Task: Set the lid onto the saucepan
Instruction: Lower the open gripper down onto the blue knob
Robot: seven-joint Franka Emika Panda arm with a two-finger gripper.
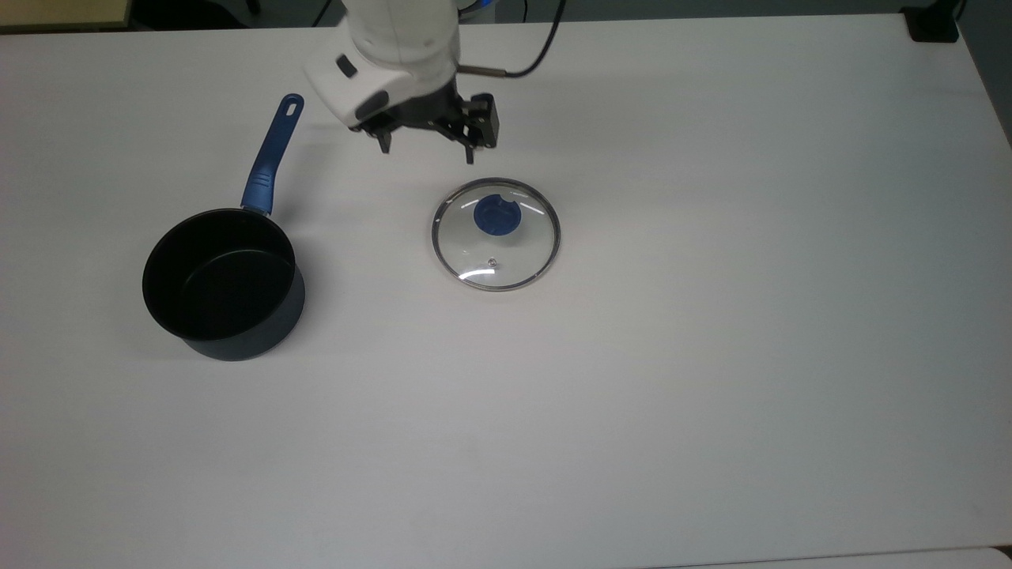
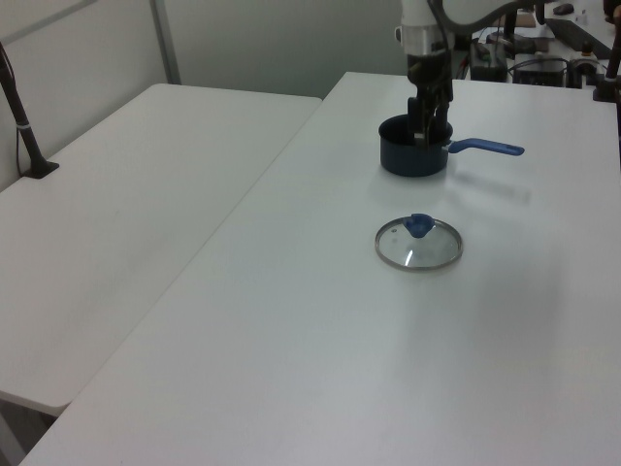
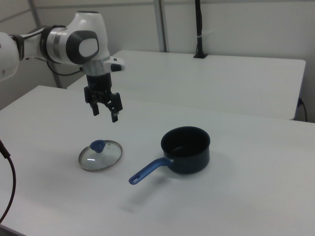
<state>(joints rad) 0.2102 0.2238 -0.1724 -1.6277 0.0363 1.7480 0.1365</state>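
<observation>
The lid [image 1: 496,235], clear glass with a metal rim and a blue knob, lies flat on the white table [image 1: 711,356]. In the top view, the dark saucepan [image 1: 224,283] stands to its left, empty, with its long blue handle [image 1: 271,158] pointing up. My gripper [image 1: 427,153] hangs open and empty above the table. In that view it is just up and left of the lid, between the lid and the handle. The right view shows the gripper [image 3: 105,115] well above the lid [image 3: 100,155], with the saucepan [image 3: 186,150] to the right. In the left view the gripper [image 2: 425,124] overlaps the saucepan [image 2: 398,155], behind the lid [image 2: 419,243].
A second white table [image 2: 126,194] adjoins this one, with a black post [image 2: 24,126] clamped at its far edge. A black cable [image 3: 10,187] hangs at the right view's left. A black clamp [image 1: 933,24] sits at the table's top right corner in the top view.
</observation>
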